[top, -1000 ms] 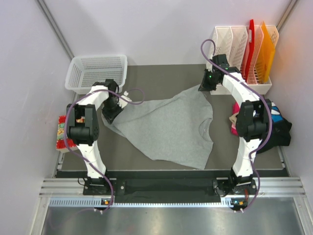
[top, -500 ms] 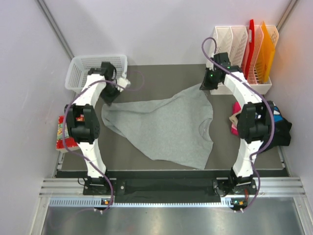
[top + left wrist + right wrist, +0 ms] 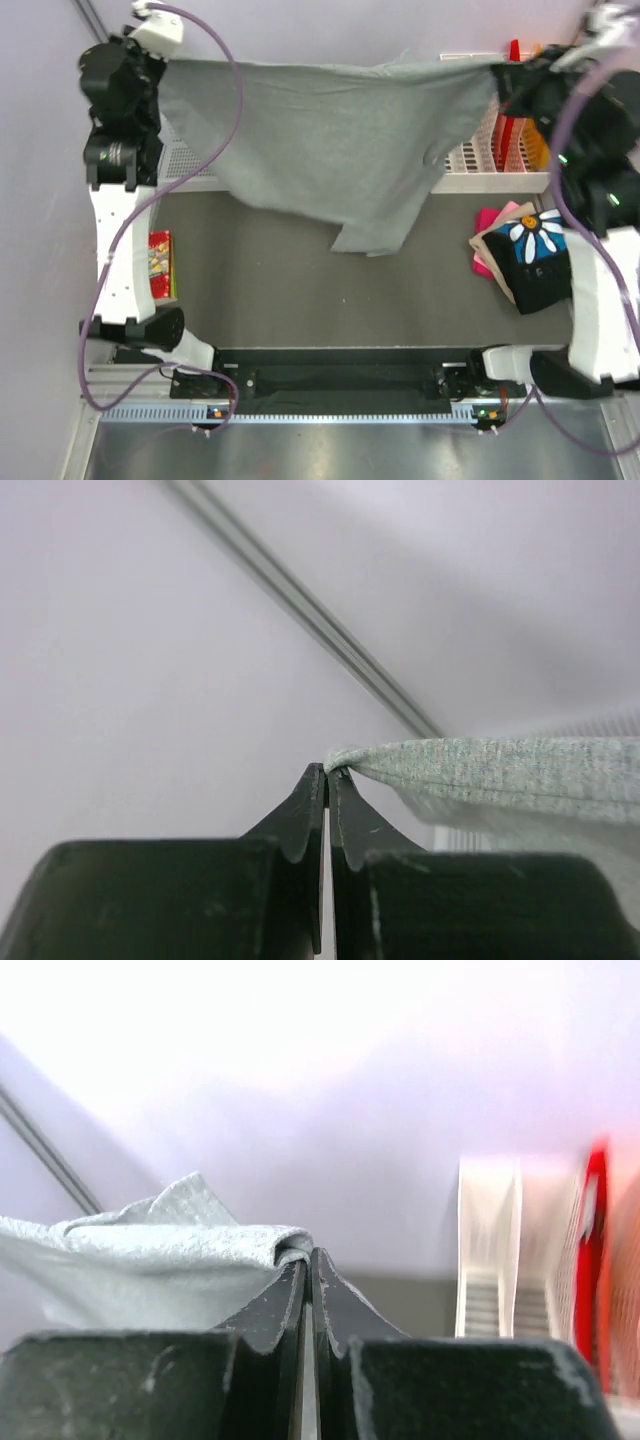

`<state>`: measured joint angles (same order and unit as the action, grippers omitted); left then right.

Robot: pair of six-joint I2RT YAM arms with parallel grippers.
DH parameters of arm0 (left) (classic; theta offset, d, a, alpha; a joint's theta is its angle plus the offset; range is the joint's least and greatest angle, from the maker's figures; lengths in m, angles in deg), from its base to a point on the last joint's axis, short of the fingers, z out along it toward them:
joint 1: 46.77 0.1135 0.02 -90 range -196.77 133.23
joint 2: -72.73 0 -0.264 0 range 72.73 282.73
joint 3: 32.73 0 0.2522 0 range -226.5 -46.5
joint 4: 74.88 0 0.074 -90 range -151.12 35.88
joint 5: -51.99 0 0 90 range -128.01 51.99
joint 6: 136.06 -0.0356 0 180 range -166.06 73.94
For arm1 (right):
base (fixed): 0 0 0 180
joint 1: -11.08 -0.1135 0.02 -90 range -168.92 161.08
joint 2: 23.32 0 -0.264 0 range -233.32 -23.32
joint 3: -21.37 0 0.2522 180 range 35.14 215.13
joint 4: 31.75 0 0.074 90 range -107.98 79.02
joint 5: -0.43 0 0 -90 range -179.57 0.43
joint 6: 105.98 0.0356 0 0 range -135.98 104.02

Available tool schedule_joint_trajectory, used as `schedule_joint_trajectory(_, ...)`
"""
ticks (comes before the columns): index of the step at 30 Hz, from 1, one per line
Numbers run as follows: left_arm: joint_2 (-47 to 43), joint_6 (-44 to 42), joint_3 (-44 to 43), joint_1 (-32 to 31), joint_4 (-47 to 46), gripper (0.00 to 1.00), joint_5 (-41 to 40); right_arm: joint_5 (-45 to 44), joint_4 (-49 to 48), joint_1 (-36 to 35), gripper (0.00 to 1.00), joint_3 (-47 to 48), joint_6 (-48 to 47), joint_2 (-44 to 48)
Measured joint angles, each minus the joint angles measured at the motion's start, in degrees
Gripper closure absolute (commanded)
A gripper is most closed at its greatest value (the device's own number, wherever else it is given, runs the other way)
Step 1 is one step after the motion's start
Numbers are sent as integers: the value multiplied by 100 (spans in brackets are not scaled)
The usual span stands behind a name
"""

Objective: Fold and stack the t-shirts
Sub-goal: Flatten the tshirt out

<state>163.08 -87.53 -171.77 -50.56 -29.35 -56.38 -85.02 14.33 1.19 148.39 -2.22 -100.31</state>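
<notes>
A light grey t-shirt [image 3: 330, 130] hangs in the air, stretched wide between my two grippers high above the table. My left gripper [image 3: 162, 62] is shut on the shirt's left corner; in the left wrist view the closed tips [image 3: 327, 772] pinch a fold of the grey cloth [image 3: 500, 765]. At the right end my right gripper [image 3: 500, 76] is shut on the other corner, its tips [image 3: 308, 1255] closed on a bunched edge of the shirt [image 3: 150, 1250]. A sleeve dangles lowest at the middle [image 3: 370, 235]. Other t-shirts [image 3: 530, 262], black with a daisy, pink and tan, lie piled at the table's right edge.
A white rack [image 3: 480, 160] with red and orange dividers [image 3: 515, 100] stands at the back right. The hanging shirt partly hides a white basket [image 3: 185, 165] at the back left. A colourful packet [image 3: 160, 265] lies at the left edge of the dark mat [image 3: 300, 300].
The left gripper closed on the shirt's left corner. Both arms then rose, lifting the shirt off the mat and stretching it out in the air.
</notes>
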Motion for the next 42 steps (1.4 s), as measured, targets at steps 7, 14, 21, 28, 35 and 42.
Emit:
schedule_joint_trajectory(7,-1025,426,61,-70,-1360,94,61,-15,-485,-50,100,702,-393,1648)
schedule_joint_trajectory(14,-1425,688,-72,-81,-1412,96,411,70,-256,-48,100,1305,-466,1915)
schedule_joint_trajectory(21,-1473,754,-402,-81,-892,100,621,4,308,-48,100,1405,-461,1886)
schedule_joint_trajectory(28,-2127,844,1176,-68,140,100,1008,-595,575,-48,100,723,-455,1779)
schedule_joint_trajectory(35,-1961,352,4513,-46,503,100,1034,-1123,498,13,100,-1440,-258,616)
schedule_joint_trajectory(42,-129,-243,5099,339,627,100,953,-1071,726,216,100,-2358,33,-1314)
